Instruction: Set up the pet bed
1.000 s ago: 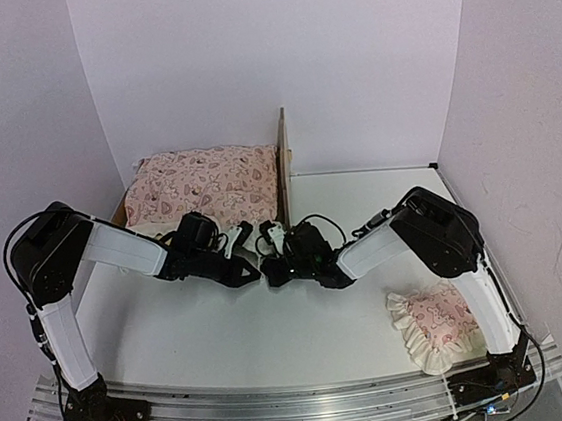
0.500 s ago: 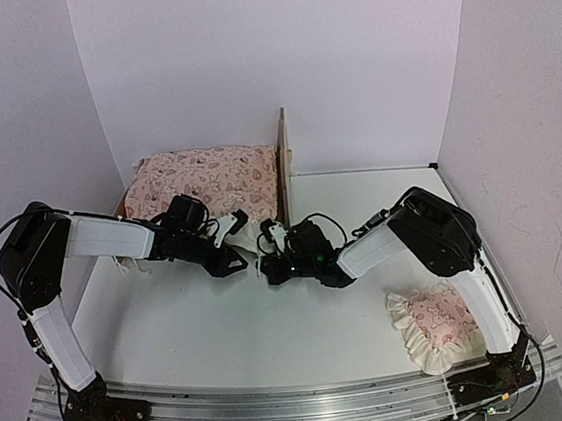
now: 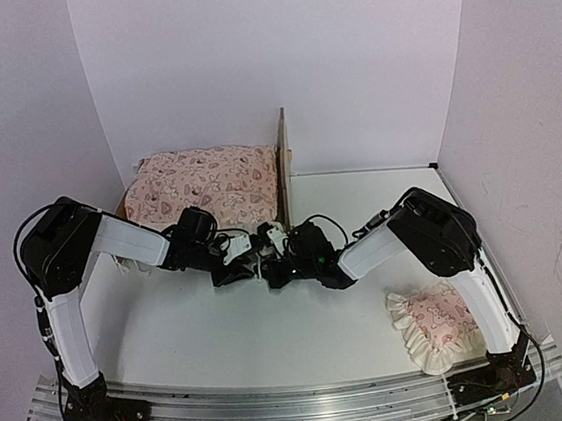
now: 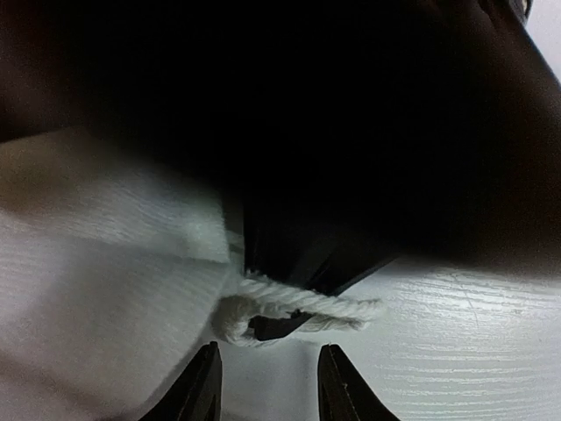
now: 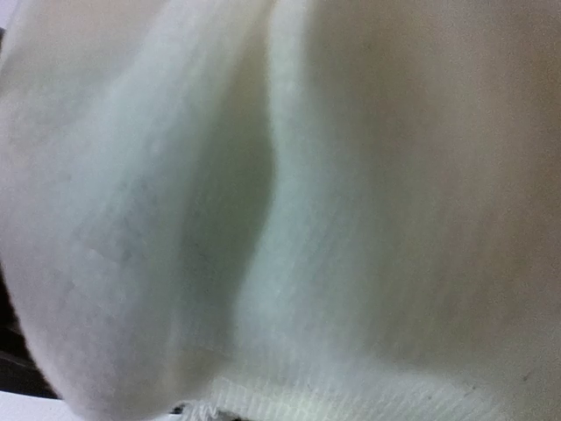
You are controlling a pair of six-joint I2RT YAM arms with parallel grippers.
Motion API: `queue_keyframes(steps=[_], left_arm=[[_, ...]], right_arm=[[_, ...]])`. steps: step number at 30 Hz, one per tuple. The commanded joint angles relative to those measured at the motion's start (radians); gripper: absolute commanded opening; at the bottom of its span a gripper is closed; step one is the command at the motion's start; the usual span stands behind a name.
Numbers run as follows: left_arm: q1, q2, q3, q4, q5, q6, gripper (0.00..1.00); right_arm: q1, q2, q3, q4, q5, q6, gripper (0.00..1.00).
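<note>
Plywood pet bed (image 3: 283,170) on the counter (image 3: 275,342), long axis running side to side, headboard upright at its right end, pink heart-print cushion (image 3: 203,183) lying on top. Left jaws and right jaws close together just beside the bed's near long side, by the headboard corner; bed directly beyond both, left arm probably the nearer along that rail. Left jaws partly parted, gripping nothing, white cord loop (image 4: 280,311) just ahead of the tips, white fabric (image 4: 96,263) beside it. Right jaws shut; fabric filling that wrist view, so cannot tell whether pinched. Ruffled pillow (image 3: 435,320) well apart from the bed, past its headboard end. Likely next: settle that fabric edge along the bed's near rail.
</note>
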Motion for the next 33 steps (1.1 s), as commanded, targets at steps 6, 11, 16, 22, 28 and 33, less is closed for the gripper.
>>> queue_keyframes(steps=[6,11,16,22,28,33], left_arm=[[0.003,0.067,0.109,-0.032,0.013,-0.029,0.33],[0.016,0.093,0.174,-0.131,0.058,-0.040,0.29],[0.030,0.121,0.234,-0.246,0.126,0.017,0.25],[0.033,0.132,0.270,-0.312,0.182,0.075,0.06],[0.035,0.121,0.263,-0.291,0.134,0.050,0.00],[0.038,0.103,0.241,-0.240,0.047,-0.013,0.00]], right_arm=[[0.002,-0.015,-0.029,-0.002,-0.028,-0.042,0.00],[0.002,-0.025,-0.039,0.000,-0.026,-0.067,0.00],[0.002,-0.029,-0.046,0.009,-0.029,-0.092,0.00],[0.002,-0.032,-0.050,0.013,-0.033,-0.111,0.00],[0.002,-0.042,-0.058,0.013,-0.025,-0.114,0.00],[0.001,-0.116,-0.101,0.011,-0.002,-0.129,0.07]])
